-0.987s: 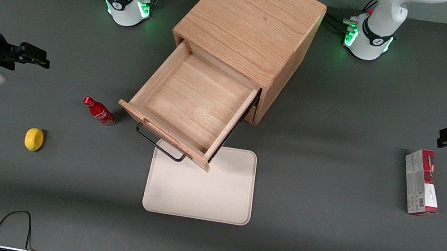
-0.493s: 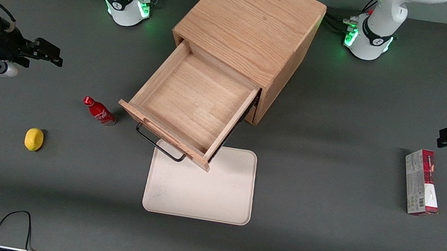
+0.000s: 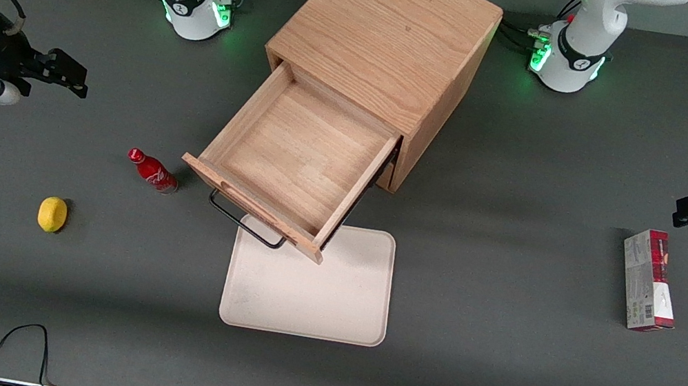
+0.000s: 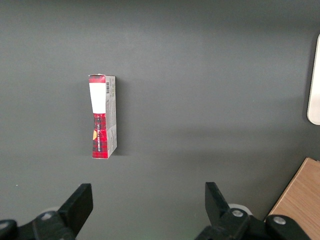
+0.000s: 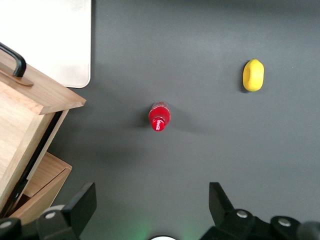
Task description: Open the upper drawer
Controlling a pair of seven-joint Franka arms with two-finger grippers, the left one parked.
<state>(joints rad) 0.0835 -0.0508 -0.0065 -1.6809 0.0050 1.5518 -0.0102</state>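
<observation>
End effector [image 3: 77, 81] at the frame's left edge, fingers spread, holding nothing.
Arm points down above the surface [image 3: 498, 358]; the upper drawer [image 3: 293, 160], pulled far out of the cabinet [image 3: 388, 36], sits mid-frame, well apart.

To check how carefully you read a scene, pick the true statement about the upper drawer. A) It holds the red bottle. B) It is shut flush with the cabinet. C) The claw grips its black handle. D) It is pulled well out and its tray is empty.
D: the upper drawer juts far out of the cabinet with bare wood inside, and the open claw hangs apart, toward the working arm's end.
</observation>
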